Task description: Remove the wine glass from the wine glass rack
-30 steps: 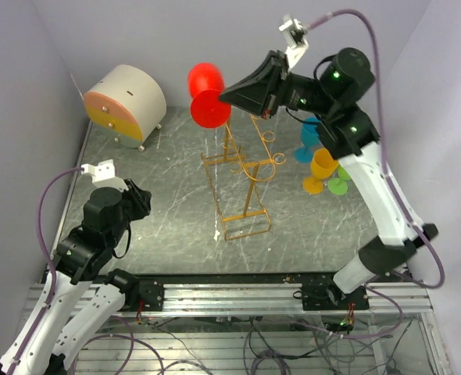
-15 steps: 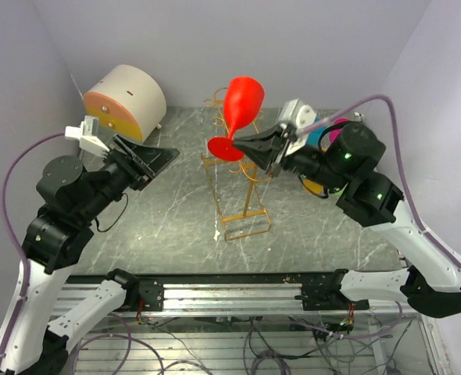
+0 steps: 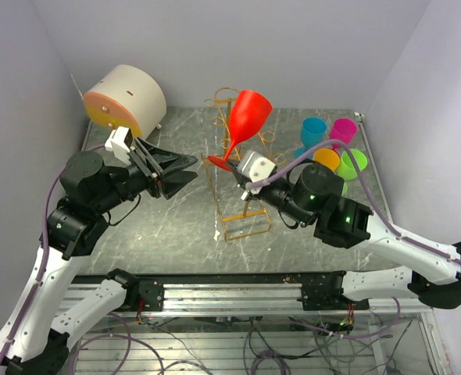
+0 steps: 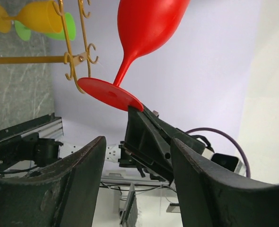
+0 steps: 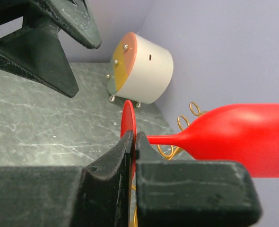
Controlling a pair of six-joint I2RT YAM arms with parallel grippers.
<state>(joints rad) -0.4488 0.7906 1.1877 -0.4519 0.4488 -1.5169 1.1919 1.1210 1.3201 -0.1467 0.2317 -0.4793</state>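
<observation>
My right gripper (image 3: 232, 166) pinches the foot of the red plastic wine glass (image 3: 248, 116), stem slanting toward one o'clock. My left gripper (image 3: 190, 169) gapes wide at its nine o'clock.

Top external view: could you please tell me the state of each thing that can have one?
red wine glass, tilted, bowl up, gripped by its foot.
right gripper, jaws shut on the red wine glass's foot.
left gripper, jaws open, empty.
wine glass rack, standing upright.
round drawer box, drawers shut.
</observation>
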